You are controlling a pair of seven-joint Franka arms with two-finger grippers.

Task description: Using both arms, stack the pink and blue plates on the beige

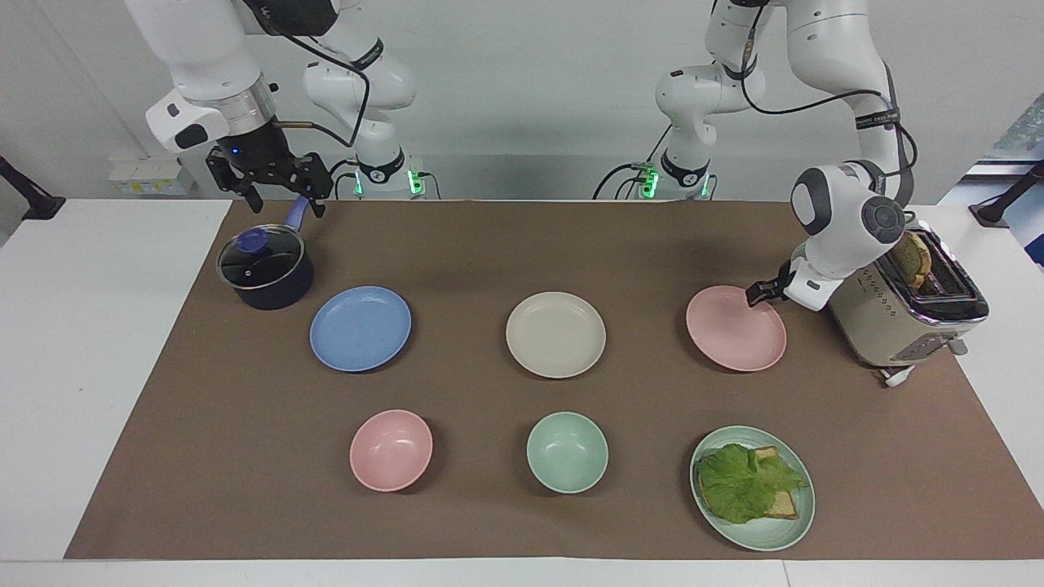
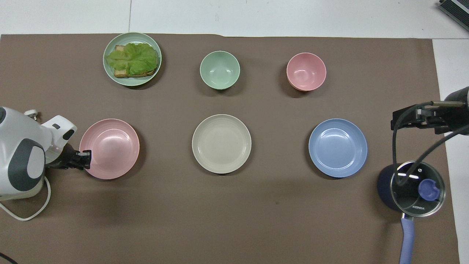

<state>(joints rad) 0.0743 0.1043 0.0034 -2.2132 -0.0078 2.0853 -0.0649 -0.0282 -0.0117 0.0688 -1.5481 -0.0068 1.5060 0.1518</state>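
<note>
Brown matting covers the table [image 1: 245,489]. We note the left gripper [image 1: 756,293] lowered, bent in from the toaster [image 1: 905,314], closing on the pink plate [image 1: 734,330] rim nearest the robots. We note the right gripper [image 1: 277,191] open over the saucepan [image 1: 265,269]. Blue plate [image 1: 360,328] and beige plate [image 1: 555,334] lie apart, unstacked.

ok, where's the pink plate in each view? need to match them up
Facing view: pink plate sits toward the view's right, at the left arm's end of the table, beside the toaster, with the left gripper at its rim.
Overhead view: pink plate sits at the view's left, with the left gripper at its rim.
Shared landmark: the beige plate at mid-table, in the same row.
</note>
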